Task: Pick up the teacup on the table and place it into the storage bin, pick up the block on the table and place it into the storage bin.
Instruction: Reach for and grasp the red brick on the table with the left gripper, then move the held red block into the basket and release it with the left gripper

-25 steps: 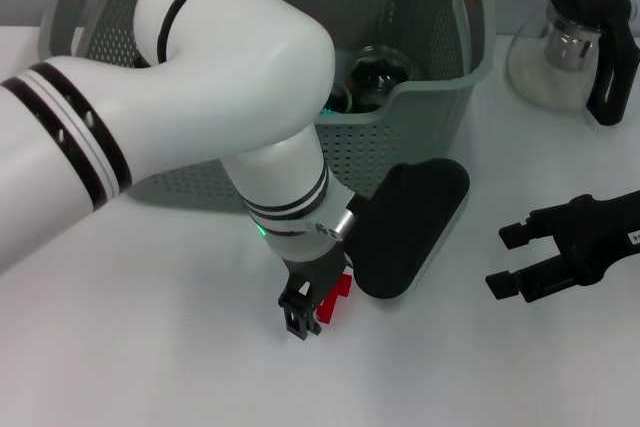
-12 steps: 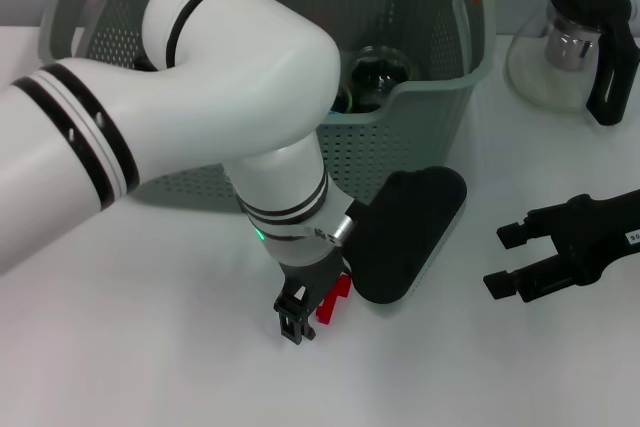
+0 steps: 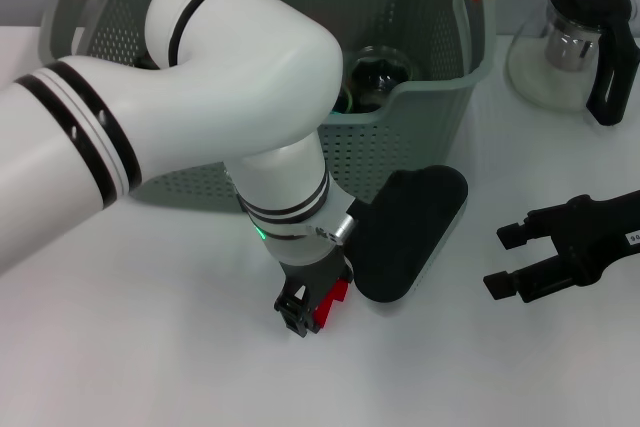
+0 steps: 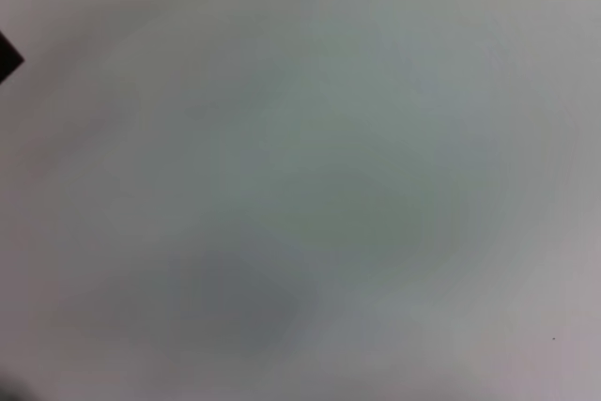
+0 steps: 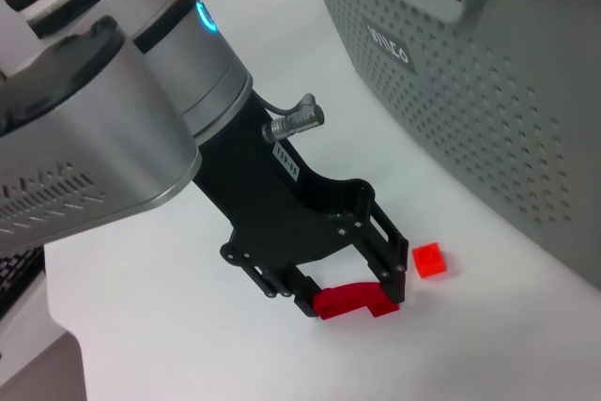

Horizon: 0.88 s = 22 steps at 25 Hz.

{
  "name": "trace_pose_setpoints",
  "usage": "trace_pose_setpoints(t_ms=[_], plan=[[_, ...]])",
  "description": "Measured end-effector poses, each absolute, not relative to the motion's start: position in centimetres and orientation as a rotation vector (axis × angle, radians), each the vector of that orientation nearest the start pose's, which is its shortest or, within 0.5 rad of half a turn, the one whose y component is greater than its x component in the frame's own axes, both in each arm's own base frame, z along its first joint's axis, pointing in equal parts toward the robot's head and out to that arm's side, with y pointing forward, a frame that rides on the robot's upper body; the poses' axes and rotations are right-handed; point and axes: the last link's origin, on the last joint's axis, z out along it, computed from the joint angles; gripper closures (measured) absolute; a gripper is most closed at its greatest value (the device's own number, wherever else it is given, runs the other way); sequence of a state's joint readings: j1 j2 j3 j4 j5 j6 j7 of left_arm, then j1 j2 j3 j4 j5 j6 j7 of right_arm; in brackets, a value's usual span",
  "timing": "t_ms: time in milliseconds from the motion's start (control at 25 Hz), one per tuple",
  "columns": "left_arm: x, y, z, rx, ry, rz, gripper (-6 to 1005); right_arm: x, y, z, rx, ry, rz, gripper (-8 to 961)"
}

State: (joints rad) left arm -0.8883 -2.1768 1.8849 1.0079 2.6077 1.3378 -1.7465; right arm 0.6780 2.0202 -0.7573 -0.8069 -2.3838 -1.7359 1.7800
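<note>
Low in the frame's centre, left gripper (image 3: pixel 307 309) closing on a red block (image 3: pixel 334 299) just above the white counter (image 3: pixel 150 347). At right edge, right gripper (image 3: pixel 512 260) spread, idle. Beyond, at upper centre, grey-green storage bin (image 3: pixel 420 117) holding a glass teacup (image 3: pixel 378 72).

- A robot test bench in a lab: bare white worktop (image 3: pixel 150 367)
- Staged household props: perforated storage bin (image 3: pixel 420 137), glass teapot (image 3: pixel 585 47)
</note>
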Motion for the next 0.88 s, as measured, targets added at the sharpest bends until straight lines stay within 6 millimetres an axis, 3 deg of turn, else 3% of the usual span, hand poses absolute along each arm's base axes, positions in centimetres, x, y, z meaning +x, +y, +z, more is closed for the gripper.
trace_pose_setpoints(t_ms=[200, 520, 720, 880], plan=[[-12.6, 33.2, -12.9, -2.92, 0.91, 1.029, 332, 24.4, 34.3, 2.2, -3.001, 0.869, 0.119, 31], [-12.2, 32.7, -12.1, -2.958, 0.832, 1.057, 332, 24.4, 34.3, 2.2, -2.999, 0.872, 0.12, 31], [-11.4, 32.6, -9.7, -3.024, 0.659, 0.987, 332, 24.5, 34.2, 2.3, -2.998, 0.867, 0.122, 31], [-10.8, 32.6, -6.9, -3.109, 0.424, 0.779, 333, 24.6, 34.2, 2.3, -2.998, 0.865, 0.122, 31]])
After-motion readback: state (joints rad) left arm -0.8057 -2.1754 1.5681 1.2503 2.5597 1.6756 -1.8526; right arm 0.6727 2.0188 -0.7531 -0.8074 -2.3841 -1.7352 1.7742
